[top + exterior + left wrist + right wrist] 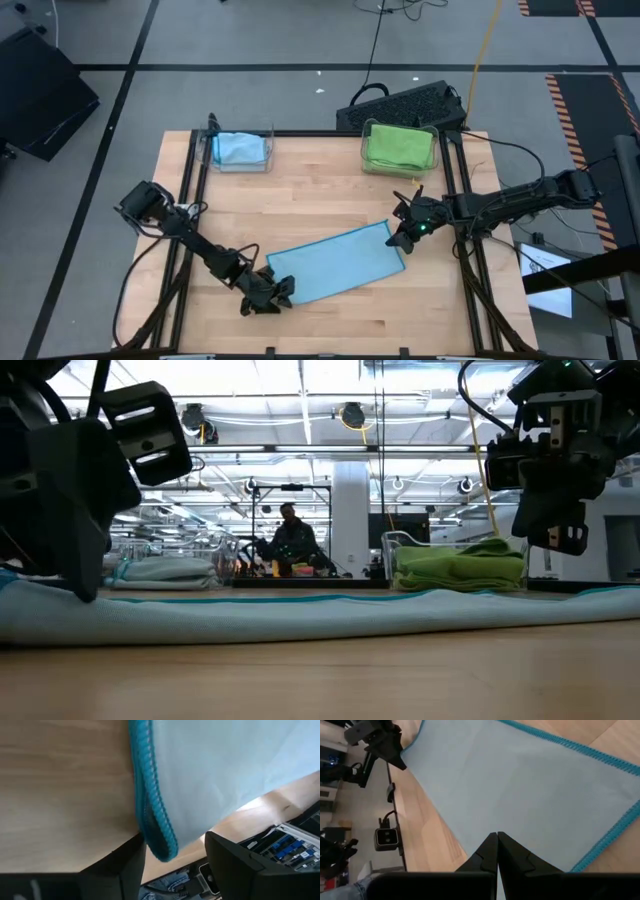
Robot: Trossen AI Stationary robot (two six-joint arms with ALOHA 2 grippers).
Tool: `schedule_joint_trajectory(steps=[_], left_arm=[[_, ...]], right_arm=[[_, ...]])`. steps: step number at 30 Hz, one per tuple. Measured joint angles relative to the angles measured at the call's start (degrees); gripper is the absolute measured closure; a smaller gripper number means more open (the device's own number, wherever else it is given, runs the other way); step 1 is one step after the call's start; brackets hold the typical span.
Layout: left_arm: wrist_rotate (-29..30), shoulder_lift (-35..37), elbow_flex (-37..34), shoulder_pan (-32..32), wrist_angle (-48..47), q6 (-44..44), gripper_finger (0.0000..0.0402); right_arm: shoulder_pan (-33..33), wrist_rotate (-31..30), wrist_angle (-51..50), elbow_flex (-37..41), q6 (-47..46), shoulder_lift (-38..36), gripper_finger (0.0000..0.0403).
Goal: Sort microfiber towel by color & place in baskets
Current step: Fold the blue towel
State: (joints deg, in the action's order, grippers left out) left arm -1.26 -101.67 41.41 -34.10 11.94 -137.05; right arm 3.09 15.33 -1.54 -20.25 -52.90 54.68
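A light blue towel (338, 262) with a teal hem lies spread flat on the wooden table (320, 180), slanting between the 2 arms. The left gripper (277, 294) sits at the towel's near left corner, fingers parted with the hem between them, gripping nothing. The right gripper (398, 238) is at the far right corner, fingers pressed together over the cloth. At the table's far edge stand 2 clear baskets: the left basket (240, 150) holds a blue towel, the right basket (399, 147) a green towel (398, 143).
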Motion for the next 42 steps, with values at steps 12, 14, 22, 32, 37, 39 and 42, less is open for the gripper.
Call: schedule_joint_trajectory(steps=[12,14,22,32,37,39,42], left_arm=[[-0.68,0.00,-0.04,2.20,-5.10,1.45,0.0242],[-0.71,0.00,-0.04,2.20,-5.82,1.88,0.0268],[0.33,0.00,-0.11,1.53,-7.73,7.64,0.0384],[3.12,0.00,-0.11,-1.82,-8.39,14.52,0.0397],[2.65,0.00,-0.11,-2.30,-8.51,17.42,0.0398],[2.19,0.00,-0.11,-2.30,-8.52,16.56,0.0399],[1.98,0.55,-0.11,-2.23,-9.03,14.99,0.0399]], right_arm=[[0.00,-0.07,0.00,0.00,-0.48,0.00,0.0399],[0.00,-0.07,0.00,0.00,-0.56,0.00,0.0399],[0.00,-0.11,1.37,0.00,-1.03,0.00,0.0399],[-2.31,0.12,12.39,-8.60,0.92,9.52,0.0399],[-3.63,1.72,12.56,-21.53,10.31,23.70,0.0392],[-4.32,3.48,12.56,-26.94,13.76,29.96,0.0381],[-5.70,9.91,12.45,-35.58,17.17,39.67,0.0359]])
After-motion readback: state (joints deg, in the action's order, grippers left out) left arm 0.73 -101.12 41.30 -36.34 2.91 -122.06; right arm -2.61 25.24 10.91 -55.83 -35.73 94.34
